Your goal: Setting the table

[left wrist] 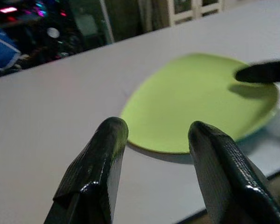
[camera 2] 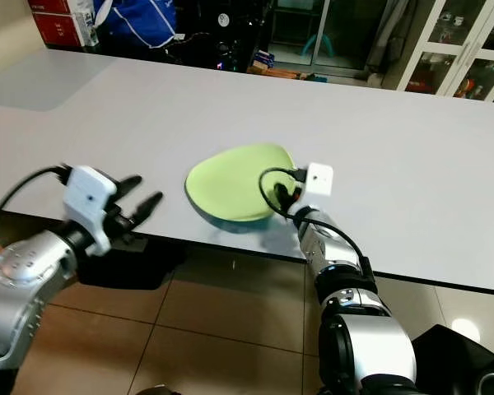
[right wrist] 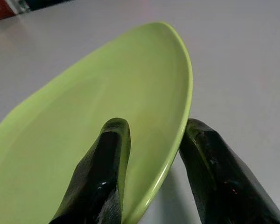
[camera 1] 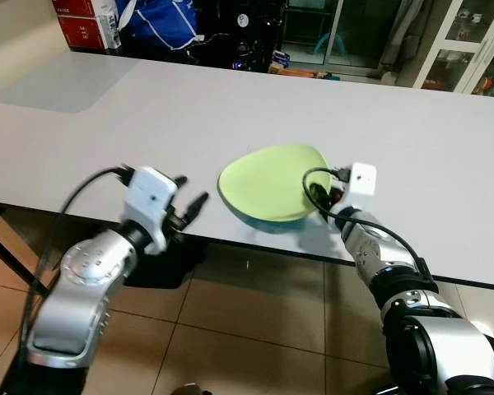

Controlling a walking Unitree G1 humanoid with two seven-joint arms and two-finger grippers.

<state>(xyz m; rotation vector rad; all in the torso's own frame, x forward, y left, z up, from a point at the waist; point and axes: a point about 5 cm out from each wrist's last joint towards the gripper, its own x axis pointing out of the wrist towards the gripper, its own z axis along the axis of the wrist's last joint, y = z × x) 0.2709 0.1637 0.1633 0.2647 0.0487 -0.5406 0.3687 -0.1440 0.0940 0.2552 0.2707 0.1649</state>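
A lime-green plate with a blue underside sits tilted near the front edge of the white table. My right gripper is shut on its right rim. In the right wrist view one black finger lies on top of the plate and the other under the rim. My left gripper hovers open at the table's front edge, a short way left of the plate and not touching it. In the left wrist view its two fingertips frame the plate ahead.
The table edge runs just under both grippers, with tiled floor below. Red boxes and a blue bag stand beyond the far left side. Glass-door cabinets are at the back right.
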